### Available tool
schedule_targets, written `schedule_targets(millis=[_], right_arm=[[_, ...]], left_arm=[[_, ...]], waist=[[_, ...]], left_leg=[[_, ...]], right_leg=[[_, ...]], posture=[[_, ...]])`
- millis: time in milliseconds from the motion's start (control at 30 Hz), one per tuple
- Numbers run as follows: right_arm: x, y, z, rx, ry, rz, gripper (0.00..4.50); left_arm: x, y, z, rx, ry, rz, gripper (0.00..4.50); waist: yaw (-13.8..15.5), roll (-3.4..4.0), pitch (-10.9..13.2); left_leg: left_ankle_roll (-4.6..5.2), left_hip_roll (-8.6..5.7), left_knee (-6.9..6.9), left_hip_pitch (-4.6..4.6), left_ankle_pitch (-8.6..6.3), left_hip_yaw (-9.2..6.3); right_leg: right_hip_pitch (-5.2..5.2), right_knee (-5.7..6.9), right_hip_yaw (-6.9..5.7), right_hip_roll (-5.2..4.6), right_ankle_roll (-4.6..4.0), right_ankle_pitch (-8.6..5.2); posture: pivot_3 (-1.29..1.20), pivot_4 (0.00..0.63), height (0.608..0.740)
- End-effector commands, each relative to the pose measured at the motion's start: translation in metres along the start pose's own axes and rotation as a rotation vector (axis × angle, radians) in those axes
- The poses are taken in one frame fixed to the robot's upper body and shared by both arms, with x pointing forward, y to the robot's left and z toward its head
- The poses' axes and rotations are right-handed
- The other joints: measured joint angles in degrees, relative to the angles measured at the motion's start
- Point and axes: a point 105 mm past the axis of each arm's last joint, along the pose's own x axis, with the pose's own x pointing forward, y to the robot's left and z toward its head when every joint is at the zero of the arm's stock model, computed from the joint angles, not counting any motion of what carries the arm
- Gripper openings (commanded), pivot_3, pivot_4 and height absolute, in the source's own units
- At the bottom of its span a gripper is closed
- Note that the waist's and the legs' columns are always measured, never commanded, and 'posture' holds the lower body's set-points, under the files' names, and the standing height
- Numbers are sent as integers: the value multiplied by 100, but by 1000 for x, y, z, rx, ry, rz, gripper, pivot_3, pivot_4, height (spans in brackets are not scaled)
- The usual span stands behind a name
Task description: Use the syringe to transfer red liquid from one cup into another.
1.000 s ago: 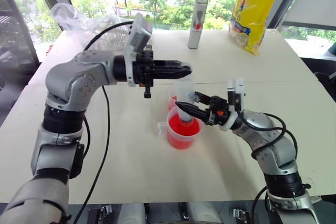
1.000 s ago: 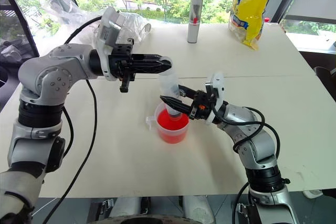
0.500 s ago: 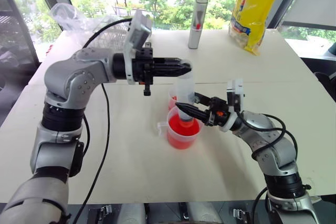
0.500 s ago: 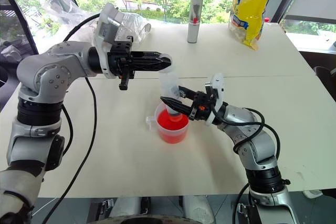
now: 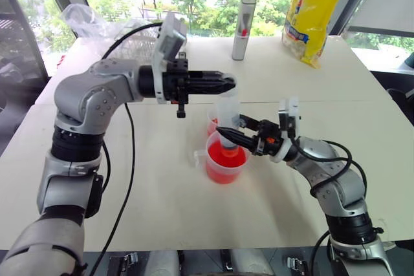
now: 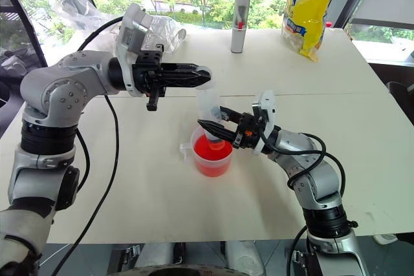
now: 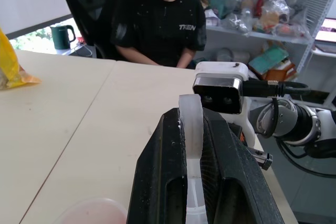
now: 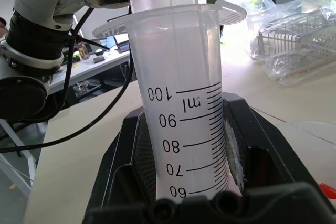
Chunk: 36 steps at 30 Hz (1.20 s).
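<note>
- Fingers of the right gripper [image 5: 228,135] clamp the syringe [image 8: 181,103] barrel, holding it upright with its tip down in the measuring cup [image 5: 226,163] of red liquid [image 5: 222,167].
- Closed on the plunger top [image 7: 190,124], the left gripper [image 5: 223,84] reaches level above the barrel, apparently placed to draw liquid up.
- Just behind stands the smaller cup [image 5: 213,121], probably the destination.
- Farther back: a grey tube [image 5: 244,28] and a yellow bag [image 5: 312,12].

The left gripper [image 5: 228,84] is held level, pointed toward the robot's right, its fingers clamped together. Lower, the right gripper [image 5: 225,134] is extended toward the left, likewise closed, forearm bent inward.
</note>
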Motion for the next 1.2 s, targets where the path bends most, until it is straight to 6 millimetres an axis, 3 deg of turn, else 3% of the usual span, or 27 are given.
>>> schedule_targets(millis=[33,67,167,367,400,767,1033,1200], right_arm=[[5,17,-6,11,36,88,1373],[5,17,-4,8,33,90,1373],[6,17,3,-8,19,97,1373],[8,21,19,-40,-11,110,1373],[9,22,22,-43,-17,112,1373],[7,21,41,-76,-56,87,1373],[4,14,66,-102,-103,77,1373],[12,-13,93,-131,-163,39,1373]], left_arm=[[-12,3,36,136,-81,70,121],[-12,3,36,132,-80,70,121],[-12,3,32,118,-66,71,1226],[-20,3,28,120,-49,90,4169],[-22,4,27,122,-48,100,4442],[-60,22,36,130,-84,297,4442],[-115,42,37,147,-70,535,4442],[-118,44,24,134,-56,558,4442]], waist=[[0,0,0],[0,0,0],[-8,0,0],[2,0,0],[3,0,-1],[-8,0,0],[-1,-1,0],[2,-1,0]], left_leg=[[0,0,0,0,0,0],[0,0,0,0,0,0],[0,0,0,0,0,0],[0,0,2,2,0,-1],[0,0,2,2,0,0],[0,1,2,3,0,0],[-1,2,1,10,0,3],[-1,2,4,10,0,8]], right_leg=[[0,0,0,0,0,0],[0,0,0,0,0,0],[0,0,0,0,0,0],[3,2,0,0,0,0],[2,3,-1,-1,0,0],[1,6,0,-1,0,0],[0,16,-2,-2,0,0],[0,17,-3,-8,0,0]], posture=[[0,150,740],[0,150,740],[0,150,740],[0,150,740],[0,150,740],[0,150,740],[0,150,740],[0,150,740]])
